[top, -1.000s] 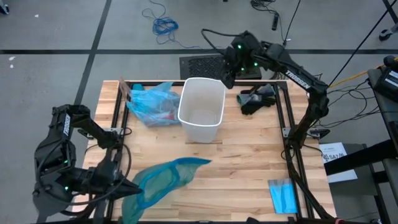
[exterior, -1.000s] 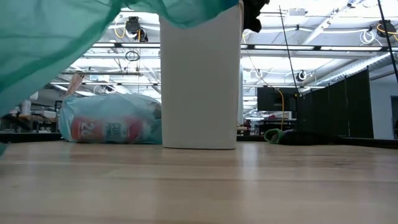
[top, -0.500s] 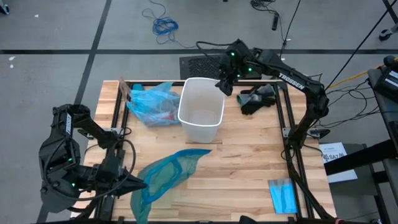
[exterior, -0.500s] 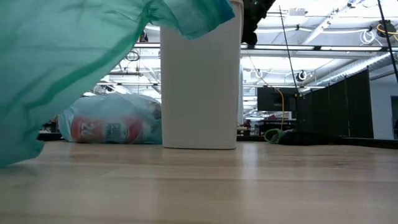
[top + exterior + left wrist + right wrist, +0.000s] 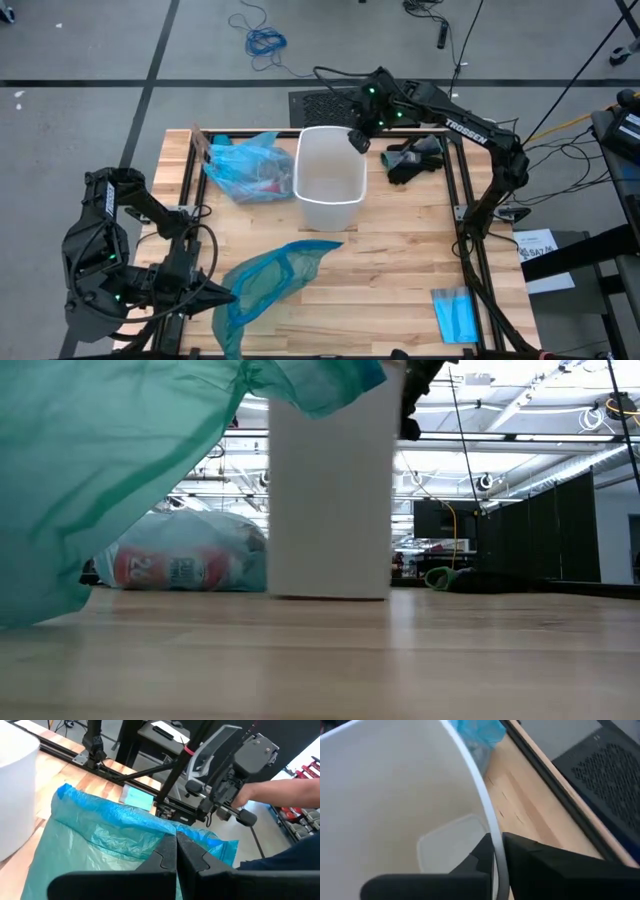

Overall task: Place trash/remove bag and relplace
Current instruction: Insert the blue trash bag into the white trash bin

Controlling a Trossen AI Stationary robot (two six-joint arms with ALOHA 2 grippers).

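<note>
An empty white bin point(image 5: 330, 185) stands at the middle of the table's far half; the low view shows its wall point(image 5: 330, 510). My right gripper point(image 5: 357, 140) is shut on the bin's far right rim. The light-blue bag point(image 5: 243, 165), knotted around trash, lies on the table left of the bin. My left gripper point(image 5: 225, 293), near the near left corner, is shut on a darker teal-green plastic bag point(image 5: 272, 282). That bag stretches from the fingers toward the bin. My left gripper pinches the teal-green bag's thin plastic point(image 5: 172, 831) between its two shut fingers, coming level from the table's left. The bag is held up off the wood beside the fingers, and a lower fold point(image 5: 45, 605) hangs down to the table. My right gripper has the bin's rim point(image 5: 490, 827) at its far right corner, one finger inside the bin and one outside. The fingers come from above, slanting down. The bin's bottom rests on the table.
Black gloves point(image 5: 412, 160) lie right of the bin. A small folded blue sheet point(image 5: 455, 315) sits at the near right corner. Black frame rails point(image 5: 462, 200) border the table. A person's hand point(image 5: 260, 795) grips a handle beyond the table's edge.
My right gripper has come down onto the bin's far right rim and taken hold. The bin has shifted a little toward the table's right edge. The teal-green bag has swung in my left gripper's hold and its free end has moved a little toward the far side.
</note>
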